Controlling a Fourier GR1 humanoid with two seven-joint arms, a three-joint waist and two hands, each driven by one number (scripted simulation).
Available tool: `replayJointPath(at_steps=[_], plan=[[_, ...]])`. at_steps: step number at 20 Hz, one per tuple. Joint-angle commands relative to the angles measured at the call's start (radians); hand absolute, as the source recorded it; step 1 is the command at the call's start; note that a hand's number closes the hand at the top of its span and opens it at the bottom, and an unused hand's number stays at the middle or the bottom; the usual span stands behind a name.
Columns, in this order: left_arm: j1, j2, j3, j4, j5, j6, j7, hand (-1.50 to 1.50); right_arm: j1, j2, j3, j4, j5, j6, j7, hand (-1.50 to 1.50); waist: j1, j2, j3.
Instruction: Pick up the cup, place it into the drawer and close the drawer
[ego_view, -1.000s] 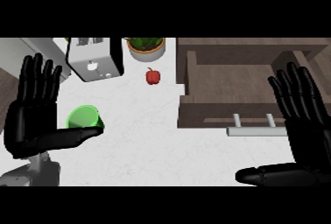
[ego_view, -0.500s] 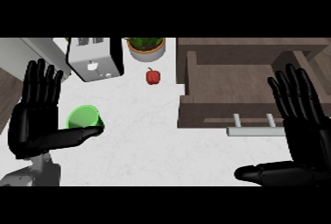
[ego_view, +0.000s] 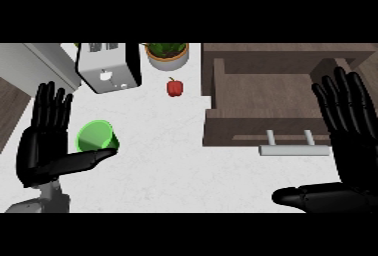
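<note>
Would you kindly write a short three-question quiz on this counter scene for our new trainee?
1. True or false: the drawer stands open.
2. Which hand is nearest the green cup: A) left hand, B) right hand?
3. Fill in: the red pepper lies between the toaster and the ____.

Key: 1 true; 2 A; 3 drawer.

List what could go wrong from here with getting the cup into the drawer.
1. The left robot hand is open beside the green cup, thumb under it; closing could knock the cup away.
2. The red pepper lies between cup and open drawer; a low carry might hit it.
3. The cup could catch the drawer's wall.
</note>
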Motion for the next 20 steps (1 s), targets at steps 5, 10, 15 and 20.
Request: replayJointPath(at_steps=[5, 10, 15, 20], plan=[[-0.007, 0.05, 0.095, 0.147, 0.033, -0.023, -0.079, -1.5, 0.025, -0.004, -0.012, 0.033, 0.004, 0.024, -0.043, -1.5, -0.001, 0.001, 0.0], [0.027, 0.076, 0.119, 0.28, 0.028, -0.073, -0.193, -1.5, 0.003, 0.006, -0.008, 0.019, -0.011, 0.015, -0.005, -1.5, -0.001, 0.001, 0.0], [0.003, 0.039, 0.113, 0.412, 0.02, -0.064, -0.306, -1.5, -0.025, -0.015, -0.03, -0.019, -0.032, 0.017, 0.051, -1.5, -0.002, 0.001, 0.0], [-0.049, 0.065, 0.129, 0.569, 0.029, -0.098, -0.378, -1.5, -0.005, -0.005, -0.018, -0.029, -0.028, 0.018, 0.059, -1.5, -0.003, 0.001, 0.0]])
